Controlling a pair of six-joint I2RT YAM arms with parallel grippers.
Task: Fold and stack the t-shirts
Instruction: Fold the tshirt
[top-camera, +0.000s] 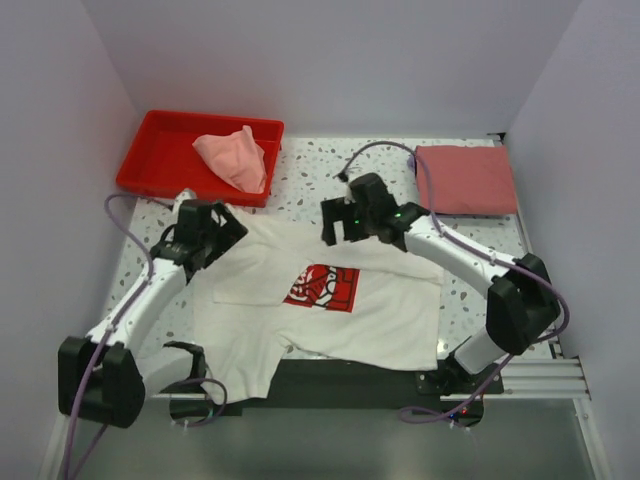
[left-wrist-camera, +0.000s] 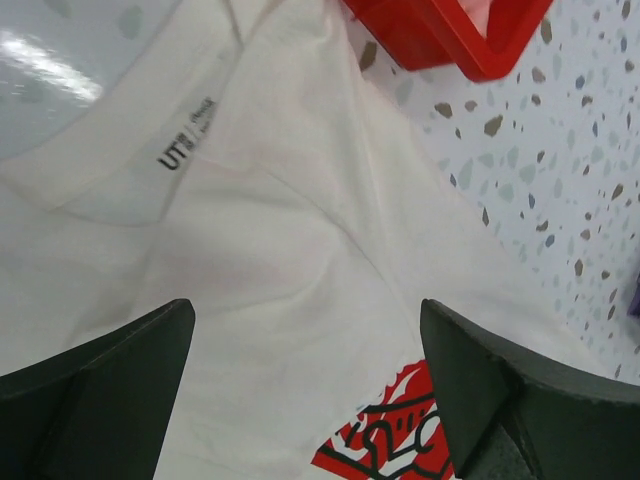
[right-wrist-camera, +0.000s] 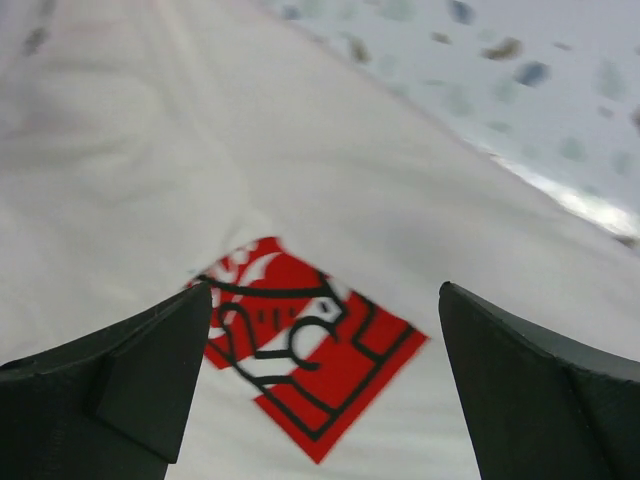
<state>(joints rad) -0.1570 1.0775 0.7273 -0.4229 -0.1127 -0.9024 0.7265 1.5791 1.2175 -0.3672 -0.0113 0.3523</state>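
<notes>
The white t-shirt (top-camera: 390, 320) lies with its far side folded over, its long axis running from the collar on the left to the hem on the right. Its red chest print (top-camera: 322, 288) faces up. The left gripper (top-camera: 225, 228) is beyond and left of the print, by the collar. The right gripper (top-camera: 338, 225) is just beyond the print. Both jaws are wide apart and hold nothing, with cloth beneath each gap.

Speckled table (top-camera: 310, 185): three items lie directly on it.
You see the white t-shirt (top-camera: 385, 320) partly folded, print up, across the near middle. The dusty-red t-shirt (top-camera: 465, 180) lies folded at the far right corner. The red tray (top-camera: 160, 150) sits at the far left corner.
</notes>
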